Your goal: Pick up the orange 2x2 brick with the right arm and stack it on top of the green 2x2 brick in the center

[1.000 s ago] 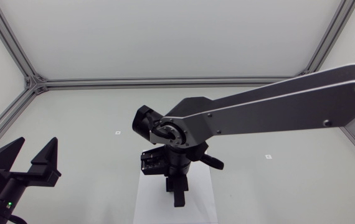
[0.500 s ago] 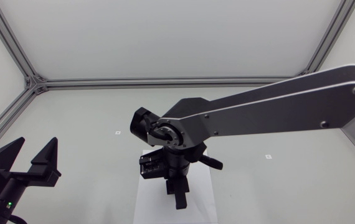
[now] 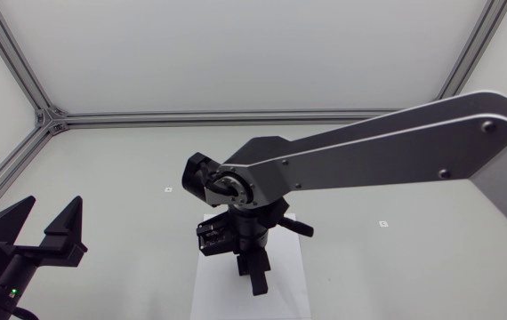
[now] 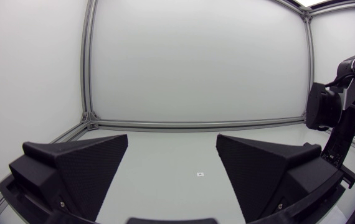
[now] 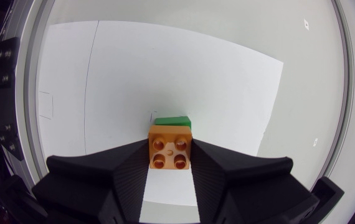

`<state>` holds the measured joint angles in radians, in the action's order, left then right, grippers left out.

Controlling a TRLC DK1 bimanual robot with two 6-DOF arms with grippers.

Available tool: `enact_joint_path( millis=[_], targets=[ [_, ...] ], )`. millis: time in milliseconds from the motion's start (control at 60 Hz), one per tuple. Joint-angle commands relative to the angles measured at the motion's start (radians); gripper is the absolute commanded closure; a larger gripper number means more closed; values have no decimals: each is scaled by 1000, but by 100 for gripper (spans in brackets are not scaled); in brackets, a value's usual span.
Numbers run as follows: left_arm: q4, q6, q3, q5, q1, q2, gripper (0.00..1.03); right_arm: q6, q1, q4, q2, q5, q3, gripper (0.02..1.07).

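My right gripper [image 5: 170,155] is shut on the orange 2x2 brick [image 5: 170,148], studs facing the camera. Just ahead of and below it the green 2x2 brick [image 5: 174,122] peeks out, resting on the white sheet [image 5: 127,81]; the orange brick covers most of it. In the head view my right arm [image 3: 369,160] reaches in over the centre, its gripper [image 3: 255,277] pointing down at the white sheet [image 3: 285,293], and both bricks are hidden under it. My left gripper [image 3: 47,229] stands open at the near left, holding nothing.
Small markers lie on the table at the left [image 3: 168,189] and right [image 3: 382,223]. The aluminium frame [image 3: 49,117] borders the table at the back and sides.
My right arm's wrist has shifted slightly left and lower over the white sheet. The left arm has not moved.
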<state>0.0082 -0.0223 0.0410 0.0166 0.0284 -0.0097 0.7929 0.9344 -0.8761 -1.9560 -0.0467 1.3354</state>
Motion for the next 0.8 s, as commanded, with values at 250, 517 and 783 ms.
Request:
enact_joint_path(
  millis=[250, 517, 783],
  targets=[
    [-11, 5, -41, -3, -1, -6, 4, 58, 0, -54, -124, 11, -15, 101],
    [-11, 5, -41, -3, -1, -6, 4, 77, -11, -58, -139, 28, -25, 101],
    [-11, 5, -41, -3, -1, -6, 4, 85, -20, -58, -135, 59, -53, 101]
  ],
)
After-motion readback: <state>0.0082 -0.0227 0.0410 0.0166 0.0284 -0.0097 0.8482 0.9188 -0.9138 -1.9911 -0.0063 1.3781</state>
